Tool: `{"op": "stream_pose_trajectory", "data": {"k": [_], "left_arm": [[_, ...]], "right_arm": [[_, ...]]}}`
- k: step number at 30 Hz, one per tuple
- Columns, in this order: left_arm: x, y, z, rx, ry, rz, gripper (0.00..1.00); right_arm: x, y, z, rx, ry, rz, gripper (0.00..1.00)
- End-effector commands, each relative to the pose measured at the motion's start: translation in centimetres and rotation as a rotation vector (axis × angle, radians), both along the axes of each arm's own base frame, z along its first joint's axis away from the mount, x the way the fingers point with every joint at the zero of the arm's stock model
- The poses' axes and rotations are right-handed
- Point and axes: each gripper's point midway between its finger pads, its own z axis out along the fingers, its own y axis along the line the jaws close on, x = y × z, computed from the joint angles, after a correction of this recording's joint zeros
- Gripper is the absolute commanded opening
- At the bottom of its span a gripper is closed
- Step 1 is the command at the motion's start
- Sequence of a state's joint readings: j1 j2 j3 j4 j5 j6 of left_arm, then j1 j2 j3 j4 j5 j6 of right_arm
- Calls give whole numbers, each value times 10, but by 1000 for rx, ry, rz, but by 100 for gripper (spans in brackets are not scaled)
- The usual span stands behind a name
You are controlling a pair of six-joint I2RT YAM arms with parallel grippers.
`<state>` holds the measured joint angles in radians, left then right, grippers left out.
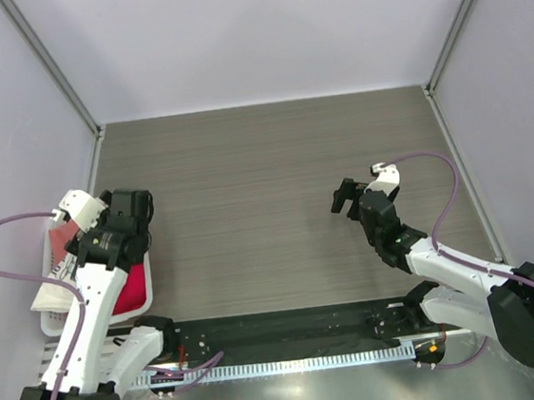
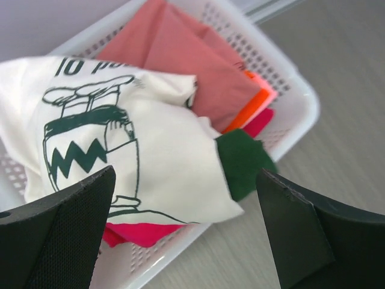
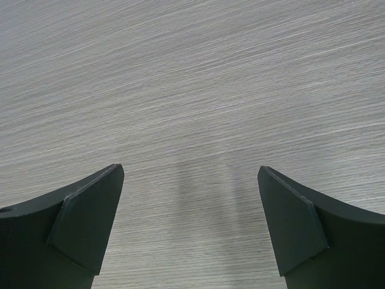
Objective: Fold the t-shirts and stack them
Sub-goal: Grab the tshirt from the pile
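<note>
While the left gripper (image 2: 185, 180) hovers with fingers spread wide over the white basket (image 2: 301, 102) at the left edge of the table (image 1: 265, 181), the cream t-shirt (image 2: 162, 150) with dark cartoon print lies crumpled there atop the salmon-pink shirt (image 2: 186, 60), a dark green piece (image 2: 243, 162) and the magenta shirt (image 2: 141, 232). The right gripper (image 3: 191, 171), fingers likewise apart and holding nothing, hangs over the table's wood grain; its height above it is hard to judge.
</note>
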<state>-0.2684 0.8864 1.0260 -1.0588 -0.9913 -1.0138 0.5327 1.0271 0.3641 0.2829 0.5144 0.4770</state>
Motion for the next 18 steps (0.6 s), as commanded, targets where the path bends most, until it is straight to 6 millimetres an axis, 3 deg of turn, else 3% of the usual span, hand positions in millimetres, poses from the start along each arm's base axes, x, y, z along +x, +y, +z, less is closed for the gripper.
{"op": "stream_pose_trajectory", "data": {"k": [1,3,6,7,8,11,12,14,16,17,18], "left_arm": [[-10,12,-27,-54,88,59,100],[-2,7,-42,-104,93,27,95],[2,-1,-57,-181,114,-10,57],[3,-2,-57,-188,111,-14,39],[4,-4,-56,-194,116,-24,30],[5,-9,-34,-209,95,-66,0],[2,-11,-28,-218,95,-77,0],[7,-19,4,-244,8,-138,0],[15,-41,29,-292,-52,-288,0],[16,-49,54,-306,-120,-345,0],[21,-75,70,-370,-161,-491,0]], "right_arm": [[3,2,14,33,-56,-2,100],[3,3,15,35,-58,0,100],[3,2,16,35,-59,-2,100],[3,2,15,35,-59,-2,100],[3,1,15,33,-59,-3,100],[3,1,15,31,-60,-4,100],[3,2,16,34,-61,-3,100],[3,2,14,29,-57,0,100],[4,2,15,30,-58,-4,100],[4,0,14,23,-53,-12,100],[4,-1,14,22,-54,-17,100]]}}
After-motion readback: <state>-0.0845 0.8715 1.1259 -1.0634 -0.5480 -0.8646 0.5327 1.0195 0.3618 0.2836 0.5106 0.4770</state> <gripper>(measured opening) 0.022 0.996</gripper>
